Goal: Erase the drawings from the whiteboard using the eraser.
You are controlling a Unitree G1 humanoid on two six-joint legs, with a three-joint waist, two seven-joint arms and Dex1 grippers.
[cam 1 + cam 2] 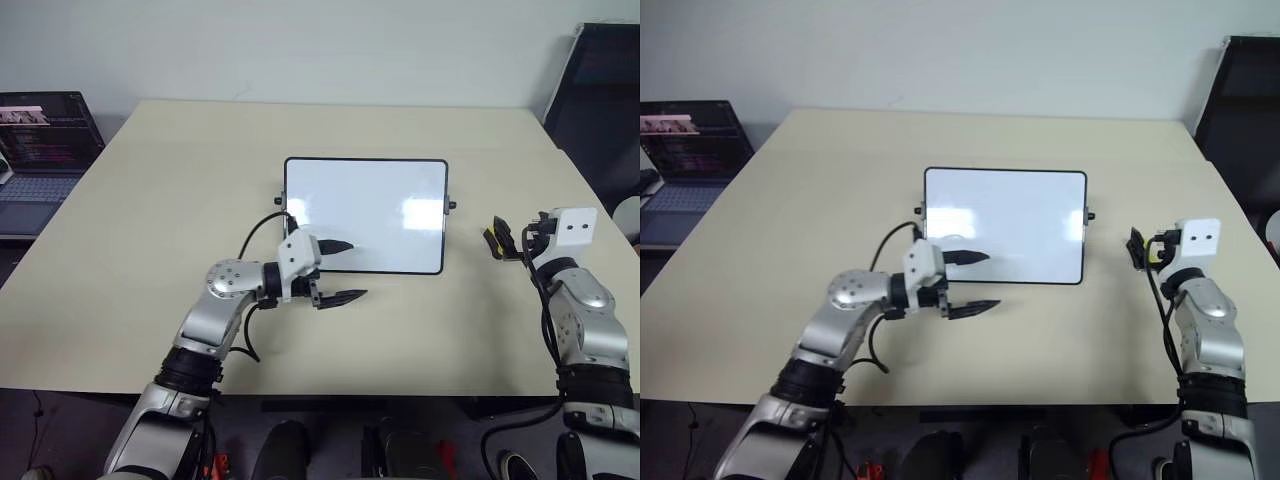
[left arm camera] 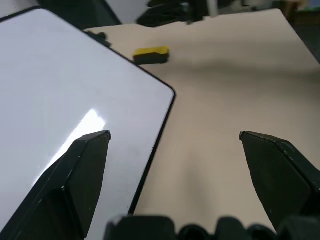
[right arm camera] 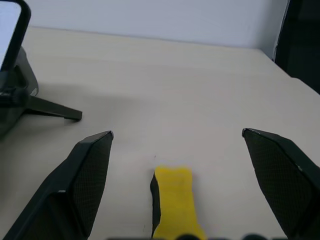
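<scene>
On table by wide-open right end effector [image 3: 177,145]: yellow eraser [image 3: 175,202] (black side); left end effector [image 2: 175,142] apart too.

- Even, soft overhead light is filling the room, keeping the surface [image 1: 150,220] bright.
- Two pale patches of glare are sitting on the whiteboard [image 1: 366,214].
- Shadows are lying faint and soft under the arms.
- The wrist views are blurring the close black fingers [image 3: 82,185] and the eraser [image 2: 151,54].

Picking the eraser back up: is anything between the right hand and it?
Nothing visible: the eraser lies on bare table between the open right hand's fingers, untouched.
</scene>
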